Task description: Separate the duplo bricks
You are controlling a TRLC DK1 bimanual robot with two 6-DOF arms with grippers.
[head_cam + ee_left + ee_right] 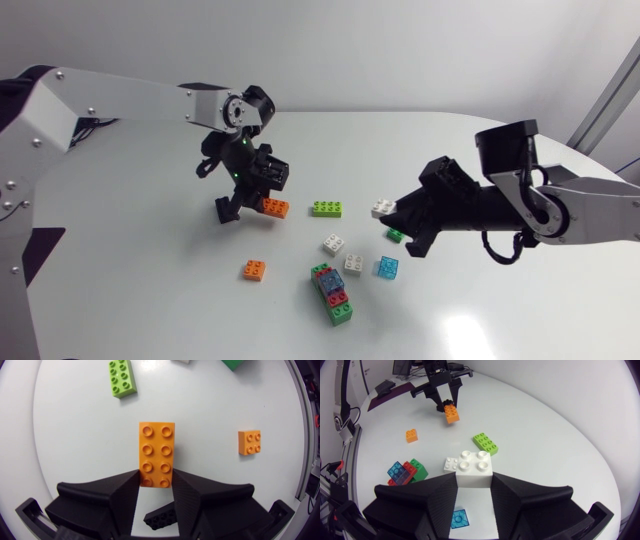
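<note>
Left pincer point(156, 482): clamped on one end of the orange 2x4 brick point(157, 452); the rest is seen sticking out ahead of the fingers.
Right pincer point(474, 485): the white 2x2 brick point(474, 470) is gripped from both sides.
Lime 2x4 brick point(326, 208): laid flat on the bench point(150, 300), between the two pincers.
Orange 2x2 brick point(254, 269): set apart from the rest.
Joined stack point(330, 290): green, blue and red bricks are locked together, near two loose white bricks point(333, 243).
Translucent blue brick point(388, 267): placed just beside the loose white bricks.
</note>
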